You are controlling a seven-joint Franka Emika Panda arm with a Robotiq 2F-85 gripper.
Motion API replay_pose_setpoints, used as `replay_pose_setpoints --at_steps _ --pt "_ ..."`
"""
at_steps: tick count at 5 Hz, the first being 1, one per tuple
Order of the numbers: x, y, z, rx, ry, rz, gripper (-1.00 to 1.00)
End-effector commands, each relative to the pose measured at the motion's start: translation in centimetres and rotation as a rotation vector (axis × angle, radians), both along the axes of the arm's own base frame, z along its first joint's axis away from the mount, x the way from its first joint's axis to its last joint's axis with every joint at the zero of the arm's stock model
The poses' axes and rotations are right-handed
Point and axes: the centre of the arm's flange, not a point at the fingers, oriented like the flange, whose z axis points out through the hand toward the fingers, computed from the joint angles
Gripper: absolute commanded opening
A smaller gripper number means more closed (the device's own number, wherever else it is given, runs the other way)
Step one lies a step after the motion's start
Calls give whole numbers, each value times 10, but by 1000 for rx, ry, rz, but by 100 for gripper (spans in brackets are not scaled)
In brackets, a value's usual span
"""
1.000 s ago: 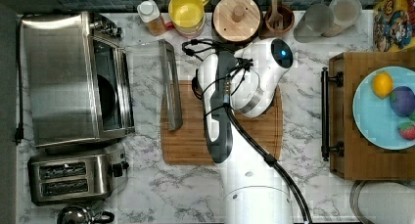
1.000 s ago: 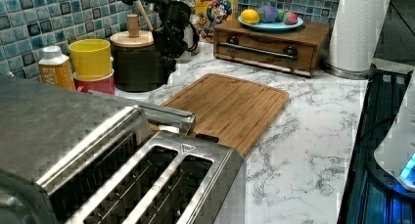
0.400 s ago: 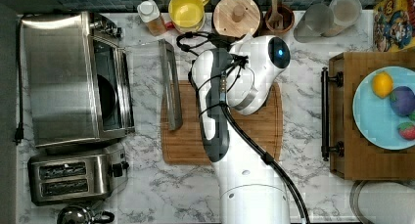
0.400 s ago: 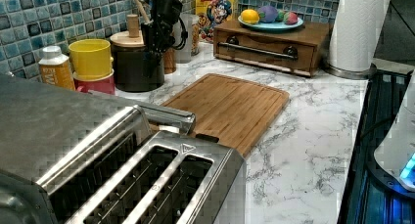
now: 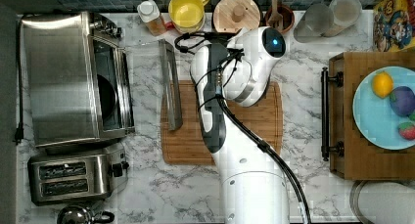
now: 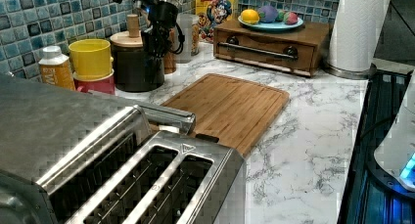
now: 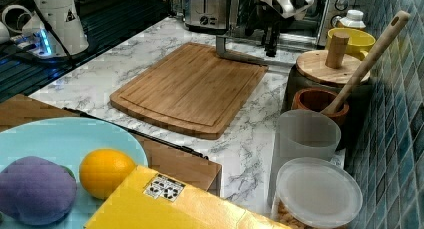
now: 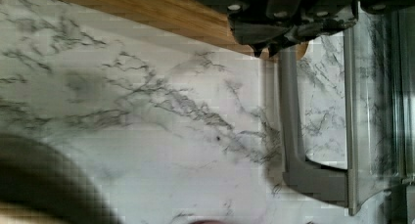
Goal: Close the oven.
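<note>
Movement is coming from the arm: over the last second it has been swinging towards the back wall, carrying the gripper (image 7: 268, 41) off the cutting board (image 5: 244, 131). The oven is sitting at the top view's left edge of the bench (image 5: 161, 185). Its glass door (image 5: 147, 77) is lying fully dropped, flat and level, with the bar handle (image 5: 170, 84) reaching over the board's edge. In the wrist view the gripper is hanging just beside that handle (image 8: 288, 111), not yet touching it, and the jaws seem to be pressed together on nothing. I'd say the approach is nearly finishing; the lifting of the door is still waiting to begin.
</note>
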Motion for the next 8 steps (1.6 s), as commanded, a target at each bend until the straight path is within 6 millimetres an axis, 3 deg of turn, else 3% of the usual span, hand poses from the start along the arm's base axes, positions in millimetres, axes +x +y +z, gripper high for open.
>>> replay_pose_setpoints --at_steps 1,3,4,7,8 --pt "27 85 33 85 -70 186 -100" --pt "30 87 30 63 -3 141 -100" --pt "33 88 8 86 88 121 -100" --pt "24 120 -22 123 205 167 -100" --pt "20 127 -15 136 194 183 -100"
